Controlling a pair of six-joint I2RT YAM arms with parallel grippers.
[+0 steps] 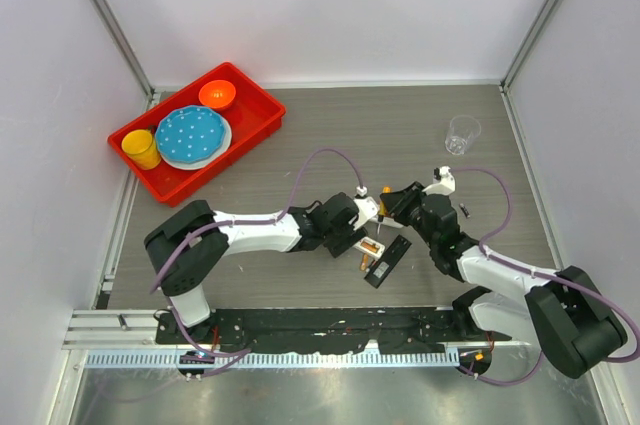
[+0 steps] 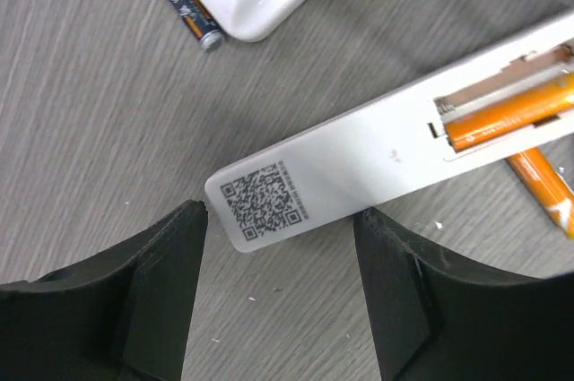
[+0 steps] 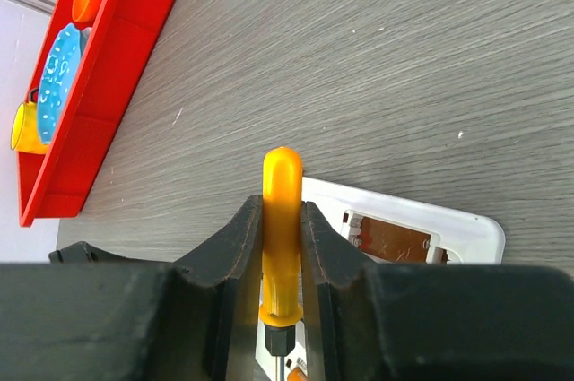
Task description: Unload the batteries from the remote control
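**Top view.** The left gripper (image 1: 362,215) and right gripper (image 1: 393,198) sit tip to tip. The remote (image 1: 372,245) lies just on the near side of both.

**Left wrist view.** The left gripper (image 2: 280,229) is spread wide and holds nothing. Its fingers (image 2: 161,282) flank the remote's (image 2: 359,157) labelled end without touching it. The remote's long axis runs ahead and to the right of the jaws. One battery (image 2: 511,112) sits in the open bay at the far right, lying along that axis. A loose battery (image 2: 543,179) lies just past the remote's right edge, and a dark battery (image 2: 184,0) is ahead to the left.

**Right wrist view.** The right gripper (image 3: 281,211) is clamped on the screwdriver (image 3: 281,175), whose rounded handle end sticks out ahead of the tips. Another white device lies just to the right, and what its bay holds is unclear.

**Judgement.** The left arm is freer to take the seated battery, by reaching ahead and right along the remote.
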